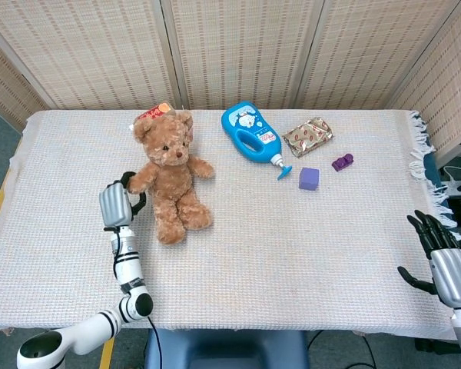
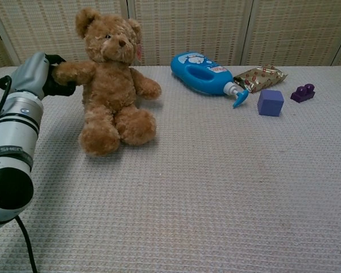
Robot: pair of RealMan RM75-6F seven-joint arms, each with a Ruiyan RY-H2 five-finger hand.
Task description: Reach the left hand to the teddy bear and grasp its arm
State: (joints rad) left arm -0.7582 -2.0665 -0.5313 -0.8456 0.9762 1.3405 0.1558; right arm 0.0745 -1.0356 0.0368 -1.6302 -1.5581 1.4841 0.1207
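A brown teddy bear [image 1: 171, 175] [image 2: 111, 85] sits upright on the left part of the table, facing the robot. My left hand [image 1: 119, 201] [image 2: 44, 75] is at the bear's outstretched arm [image 2: 74, 70], its dark fingers closed around the paw end. My right hand [image 1: 441, 258] hangs at the table's right front corner, off the cloth, fingers spread and holding nothing. It does not show in the chest view.
A blue pump bottle [image 1: 253, 137] lies behind the middle of the table, with a foil snack packet [image 1: 308, 136], a purple cube [image 1: 309, 178] and a small purple brick [image 1: 342, 162] to its right. A red packet [image 1: 149, 115] lies behind the bear's head.
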